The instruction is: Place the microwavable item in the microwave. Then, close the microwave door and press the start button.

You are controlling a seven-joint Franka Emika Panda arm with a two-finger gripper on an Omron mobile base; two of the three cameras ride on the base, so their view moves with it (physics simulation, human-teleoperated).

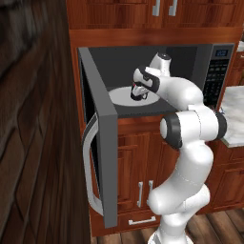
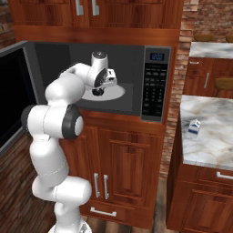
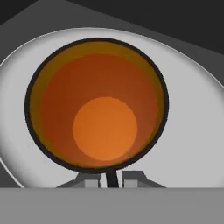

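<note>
Mug (image 3: 97,105) sits upright on the turntable (image 3: 188,131) inside the microwave (image 1: 190,57), right under the gripper (image 3: 109,180). Seen from the hand, its round mouth opens straight up at the camera: a thin black rim, a glossy orange wall and a paler orange disc at the bottom. The two dark fingertips (image 3: 89,179) stand almost together at the near edge of that rim, with a thin black piece showing in the narrow slit between them. Whether they pinch the rim or have just let go, I cannot tell.

From the base views the gripper (image 1: 139,93) points down over the white round plate, the mug a small dark shape (image 2: 98,92) below it.

The arm (image 1: 190,143) is smooth white with dark joint bands. It rises from the floor, bends at a fat elbow below the oven's sill, then reaches up and forward into the dull grey cavity, wrist folded down.

To the gripper's left the door (image 1: 102,157) hangs wide open, grey-framed, with a curved silver handle (image 1: 88,167). To its right is the black keypad (image 2: 154,93), a blue display above it. Reddish wooden cabinets (image 2: 127,168) surround the oven.
</note>
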